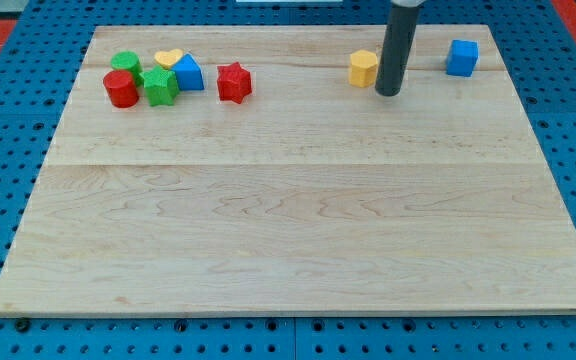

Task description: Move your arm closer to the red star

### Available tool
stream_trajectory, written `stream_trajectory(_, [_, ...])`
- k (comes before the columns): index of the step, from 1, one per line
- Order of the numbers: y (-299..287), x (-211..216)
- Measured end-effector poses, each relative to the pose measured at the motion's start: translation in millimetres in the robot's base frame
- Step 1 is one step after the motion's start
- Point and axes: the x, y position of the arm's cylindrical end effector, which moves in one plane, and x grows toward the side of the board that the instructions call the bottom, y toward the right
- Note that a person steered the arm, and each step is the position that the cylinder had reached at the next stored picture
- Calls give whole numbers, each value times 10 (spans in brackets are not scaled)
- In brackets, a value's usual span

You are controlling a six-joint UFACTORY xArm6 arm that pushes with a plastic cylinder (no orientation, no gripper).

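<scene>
The red star (234, 82) lies on the wooden board (288, 220) near the view's top, left of centre. My tip (388, 93) is far to the view's right of it, at about the same height on the board. The tip stands just right of a yellow hexagon-like block (364, 68), close to it or touching it.
A cluster sits at the top left: a red cylinder (120, 89), a green star (160, 86), a green block (125, 64), a yellow heart (169, 59) and a blue block (188, 73). A blue cube (461, 57) lies at the top right.
</scene>
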Motion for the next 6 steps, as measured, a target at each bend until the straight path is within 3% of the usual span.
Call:
stream_trajectory(2, [35, -566])
stream_trajectory(3, [19, -98])
stream_trajectory(4, [-641, 126])
stream_trajectory(5, [-1295, -31])
stream_trajectory(6, [-1562, 74])
